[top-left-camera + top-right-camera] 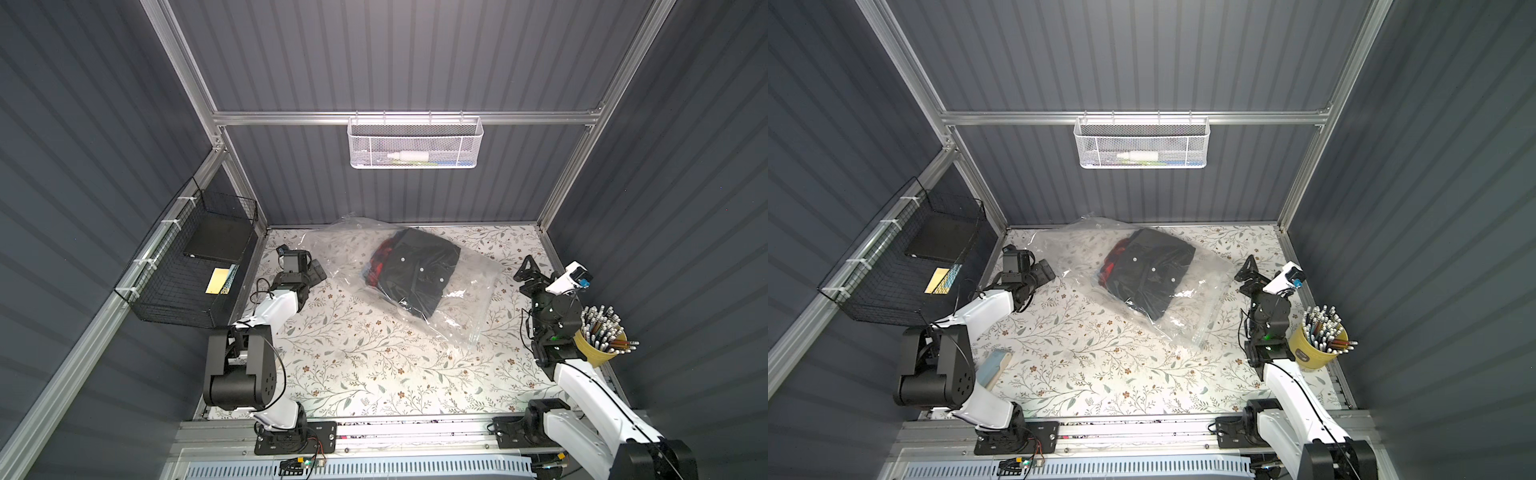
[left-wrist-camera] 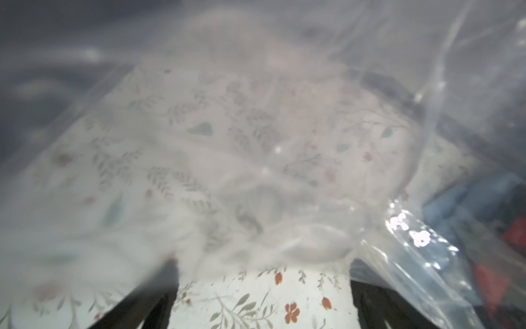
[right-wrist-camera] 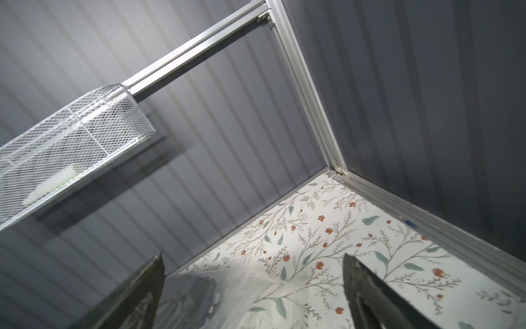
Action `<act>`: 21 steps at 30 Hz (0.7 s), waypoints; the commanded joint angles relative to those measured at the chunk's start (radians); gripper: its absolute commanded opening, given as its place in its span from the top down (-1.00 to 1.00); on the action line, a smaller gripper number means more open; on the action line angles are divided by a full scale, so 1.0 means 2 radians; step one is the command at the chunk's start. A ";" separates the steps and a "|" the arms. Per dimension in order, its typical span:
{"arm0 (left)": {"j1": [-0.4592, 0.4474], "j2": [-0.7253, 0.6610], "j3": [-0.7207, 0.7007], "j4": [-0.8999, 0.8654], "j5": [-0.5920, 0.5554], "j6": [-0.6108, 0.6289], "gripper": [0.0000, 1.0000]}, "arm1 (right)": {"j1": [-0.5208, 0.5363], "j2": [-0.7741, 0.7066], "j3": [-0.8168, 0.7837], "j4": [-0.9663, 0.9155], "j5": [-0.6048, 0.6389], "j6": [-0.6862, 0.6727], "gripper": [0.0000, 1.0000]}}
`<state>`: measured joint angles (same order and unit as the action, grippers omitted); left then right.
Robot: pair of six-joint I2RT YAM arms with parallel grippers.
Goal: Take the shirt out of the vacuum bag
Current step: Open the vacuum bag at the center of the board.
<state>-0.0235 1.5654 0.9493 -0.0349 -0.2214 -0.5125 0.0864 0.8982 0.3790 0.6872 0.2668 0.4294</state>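
Left pincer (image 1: 316,271): jaws apart, nothing between them, at the left edge of the vacuum bag (image 1: 332,249). In the left wrist view, clear film lies right before its fingers (image 2: 159,296).
Right pincer (image 1: 527,269): jaws wide apart, empty, near the bag's right edge.
Shirt (image 1: 419,270): dark, folded, inside the bag.
Bag: lying flat, far centre of the floral worktop (image 1: 374,365).

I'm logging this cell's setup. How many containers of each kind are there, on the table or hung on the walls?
Clear vacuum bag: 1
Hanging baskets: 2, the white mesh basket and the black wire basket
Pencil-filled yellow cup: 1
Total: 4
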 commanded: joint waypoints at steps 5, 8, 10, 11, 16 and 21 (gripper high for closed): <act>-0.048 -0.039 0.033 -0.178 -0.102 -0.087 -0.85 | 0.002 0.035 0.023 -0.021 -0.045 0.058 -0.97; -0.061 -0.057 0.038 -0.245 -0.111 -0.127 -0.82 | 0.002 0.072 0.072 -0.095 -0.079 0.050 -0.97; -0.071 -0.072 0.039 -0.282 -0.113 -0.141 -0.80 | 0.002 0.090 0.080 -0.100 -0.084 0.060 -0.97; -0.077 -0.082 0.038 -0.296 -0.110 -0.145 -0.80 | 0.002 0.095 0.081 -0.100 -0.090 0.062 -0.97; -0.103 -0.133 0.025 -0.364 -0.093 -0.171 -0.89 | 0.002 0.105 0.072 -0.073 -0.110 0.081 -0.98; -0.151 -0.188 0.014 -0.397 -0.092 -0.196 -0.99 | 0.002 0.106 0.076 -0.072 -0.119 0.078 -0.98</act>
<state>-0.2798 1.2419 0.9867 -0.7254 -0.4065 -0.8497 0.0872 1.1099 0.5236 0.5381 0.0586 0.5766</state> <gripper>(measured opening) 0.988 0.987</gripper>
